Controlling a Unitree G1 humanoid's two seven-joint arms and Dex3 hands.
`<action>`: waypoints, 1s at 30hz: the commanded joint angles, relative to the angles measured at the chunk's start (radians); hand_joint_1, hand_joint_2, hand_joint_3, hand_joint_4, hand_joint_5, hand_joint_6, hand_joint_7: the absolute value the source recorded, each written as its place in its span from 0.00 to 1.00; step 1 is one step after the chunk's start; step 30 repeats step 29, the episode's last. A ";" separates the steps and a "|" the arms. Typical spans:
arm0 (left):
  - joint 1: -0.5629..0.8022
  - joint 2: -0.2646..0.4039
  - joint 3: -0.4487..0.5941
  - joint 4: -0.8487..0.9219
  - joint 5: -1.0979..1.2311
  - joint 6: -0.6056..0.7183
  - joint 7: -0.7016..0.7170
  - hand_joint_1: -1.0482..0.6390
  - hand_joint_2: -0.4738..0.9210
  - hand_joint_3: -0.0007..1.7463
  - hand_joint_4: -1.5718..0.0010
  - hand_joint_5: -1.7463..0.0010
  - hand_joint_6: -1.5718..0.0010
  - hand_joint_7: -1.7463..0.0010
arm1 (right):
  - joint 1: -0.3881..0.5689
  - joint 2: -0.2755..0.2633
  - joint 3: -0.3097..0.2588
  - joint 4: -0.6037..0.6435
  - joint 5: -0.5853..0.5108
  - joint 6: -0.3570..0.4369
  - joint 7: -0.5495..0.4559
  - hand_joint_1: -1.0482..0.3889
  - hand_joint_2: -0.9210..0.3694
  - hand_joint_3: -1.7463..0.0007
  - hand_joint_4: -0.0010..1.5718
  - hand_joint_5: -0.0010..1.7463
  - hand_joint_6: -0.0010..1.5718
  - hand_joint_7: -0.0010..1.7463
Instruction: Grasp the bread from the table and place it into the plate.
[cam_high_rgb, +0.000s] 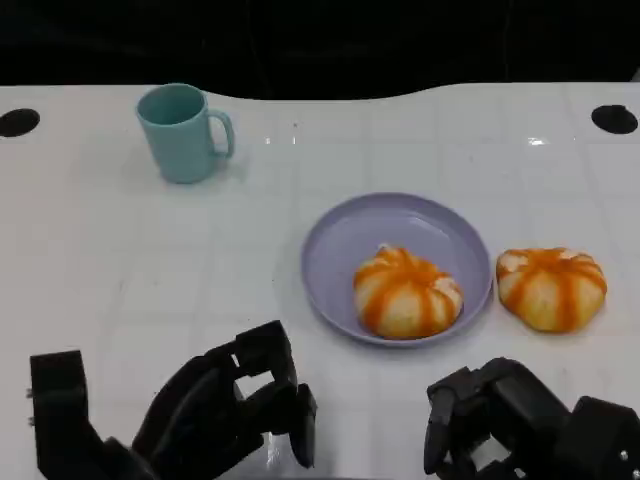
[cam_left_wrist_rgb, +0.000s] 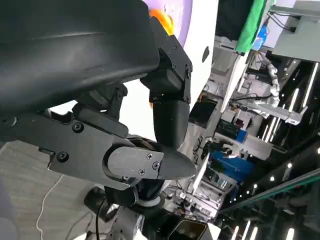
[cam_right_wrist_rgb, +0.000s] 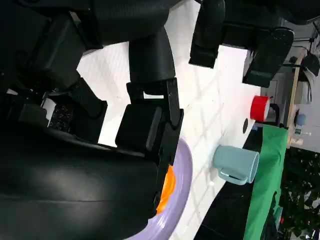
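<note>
Lilac plate (cam_high_rgb: 340, 250) on the white worktop (cam_high_rgb: 150, 260) holding one orange-striped bun (cam_high_rgb: 407, 291); second bun (cam_high_rgb: 551, 288) on the worktop just beside the plate's rim. Teal mug (cam_high_rgb: 183, 132) well apart. Left hand (cam_high_rgb: 215, 415) and right hand (cam_high_rgb: 510, 415): fingers curled, holding nothing

Two breads (cam_high_rgb: 407, 291) (cam_high_rgb: 551, 288); one plate (cam_high_rgb: 340, 240); one mug (cam_high_rgb: 183, 132)

Bare table (cam_high_rgb: 150, 270) ahead of the left hand; mug (cam_high_rgb: 183, 132) well apart, far left.
</note>
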 joint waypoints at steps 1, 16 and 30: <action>0.005 0.003 0.015 0.007 -0.003 0.012 -0.019 0.23 1.00 0.13 0.48 0.00 0.62 0.00 | -0.004 -0.017 -0.016 0.003 0.004 -0.012 0.002 0.00 0.62 0.20 0.97 0.76 1.00 0.62; -0.008 0.002 0.032 0.053 0.016 -0.008 -0.057 0.23 1.00 0.12 0.48 0.00 0.62 0.00 | -0.024 -0.001 -0.025 0.049 0.009 -0.052 0.000 0.00 0.61 0.19 0.98 0.76 1.00 0.62; -0.019 0.000 0.040 0.067 0.018 0.005 -0.071 0.22 1.00 0.12 0.48 0.00 0.62 0.00 | -0.029 0.007 -0.028 0.042 0.014 -0.028 -0.008 0.00 0.62 0.19 0.97 0.78 1.00 0.64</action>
